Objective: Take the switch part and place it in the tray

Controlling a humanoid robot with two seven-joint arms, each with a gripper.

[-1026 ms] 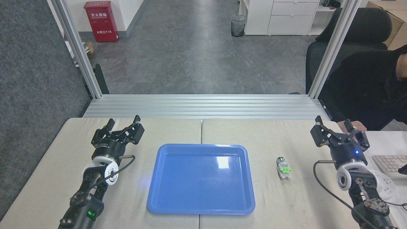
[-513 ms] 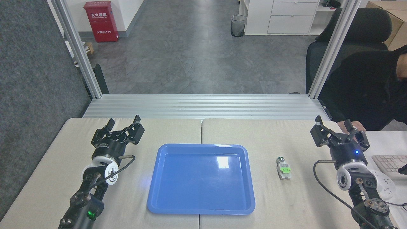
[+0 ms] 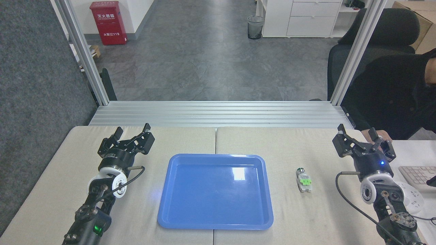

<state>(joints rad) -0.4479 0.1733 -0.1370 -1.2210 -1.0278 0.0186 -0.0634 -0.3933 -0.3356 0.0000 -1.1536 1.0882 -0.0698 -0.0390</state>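
The switch part [image 3: 303, 180], a small whitish block with a green clip and a dark round end pointing away, lies on the table just right of the tray. The blue tray [image 3: 214, 217] sits flat at the table's centre with nothing in it. My right gripper [image 3: 357, 133] stands open at the right, beyond and to the right of the switch part, holding nothing. Far to the left of the tray, my left gripper [image 3: 133, 130] is open too, with nothing between its fingers.
A person in black sits at the right, a hand [image 3: 374, 135] resting on the table just behind my right gripper. A keyboard [image 3: 416, 176] lies at the right edge. An aluminium rail [image 3: 218, 114] borders the table's far side.
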